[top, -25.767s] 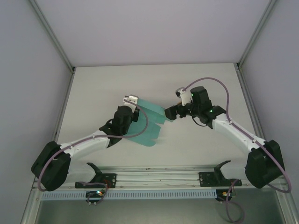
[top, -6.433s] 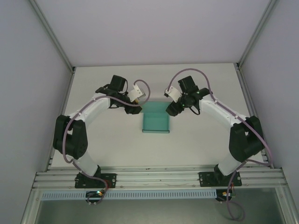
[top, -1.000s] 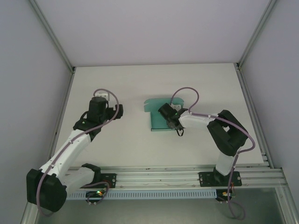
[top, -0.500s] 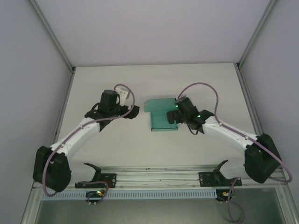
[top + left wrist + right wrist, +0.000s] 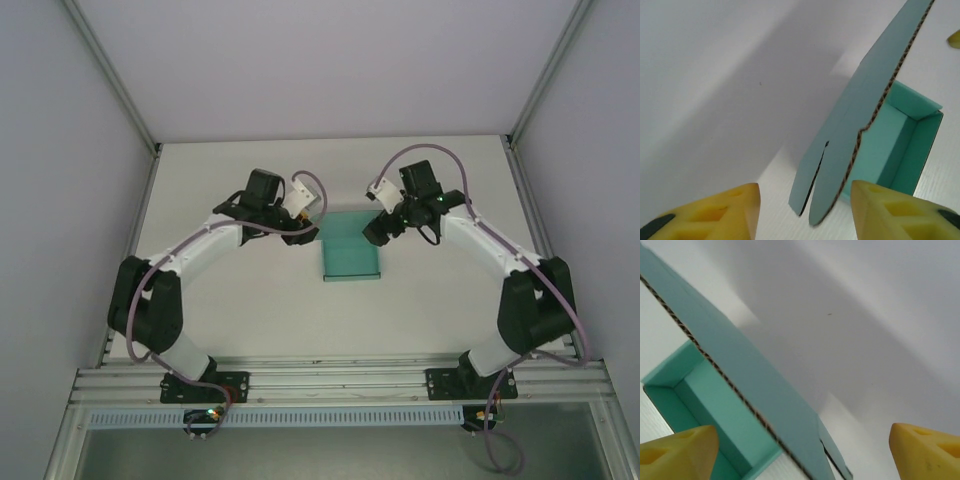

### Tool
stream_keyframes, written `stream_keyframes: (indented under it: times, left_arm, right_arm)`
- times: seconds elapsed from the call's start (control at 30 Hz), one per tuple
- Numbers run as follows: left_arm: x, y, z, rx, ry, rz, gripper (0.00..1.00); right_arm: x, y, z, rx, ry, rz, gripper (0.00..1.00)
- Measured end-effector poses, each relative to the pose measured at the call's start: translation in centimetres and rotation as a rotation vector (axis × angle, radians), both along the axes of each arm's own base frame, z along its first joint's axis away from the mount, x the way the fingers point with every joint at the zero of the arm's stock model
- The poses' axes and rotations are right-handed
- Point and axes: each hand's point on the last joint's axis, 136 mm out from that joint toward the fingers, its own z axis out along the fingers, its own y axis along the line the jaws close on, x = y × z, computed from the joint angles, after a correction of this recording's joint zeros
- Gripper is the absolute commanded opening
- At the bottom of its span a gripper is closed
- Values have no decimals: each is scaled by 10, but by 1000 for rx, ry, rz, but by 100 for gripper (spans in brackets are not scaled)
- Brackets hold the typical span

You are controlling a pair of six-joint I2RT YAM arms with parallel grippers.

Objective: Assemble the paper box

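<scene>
Your left gripper (image 5: 303,237) swings in from the side to the paper box's (image 5: 352,258) far-left corner; your right gripper (image 5: 372,232) shifts to the far-right corner, and the rear flap (image 5: 860,100) now stands up.

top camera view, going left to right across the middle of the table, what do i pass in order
left gripper → paper box → right gripper, which sits at the box's right far corner
</scene>
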Motion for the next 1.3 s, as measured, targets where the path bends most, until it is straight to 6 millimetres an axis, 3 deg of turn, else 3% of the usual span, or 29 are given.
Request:
stream_keyframes:
  times: [0.1, 0.33, 0.43, 0.8, 1.0, 1.2, 1.3]
  left_arm:
    - [-2, -3, -1, 13, -16, -33, 20]
    - [-6, -4, -4, 43, -29, -64, 5]
    - [-7, -5, -4, 48, -36, -69, 0]
    - [-4, -7, -3, 81, -72, -59, 0]
    - [9, -14, 4, 67, -96, 59, 0]
    - [31, -20, 20, -8, -74, 293, 0]
    - [43, -23, 23, -51, -63, 386, 0]
  right_arm:
    - [3, -1, -13, -29, 56, 16, 59]
    - [2, -10, -20, -83, 100, -12, 54]
    - [0, -14, -22, -101, 113, -23, 40]
    - [-9, -18, -24, -118, 146, -31, 6]
    - [-7, -19, -14, -105, 136, -132, 3]
    - [7, -9, 1, -31, 91, -358, 5]
    - [14, -4, 2, 28, 75, -490, 0]
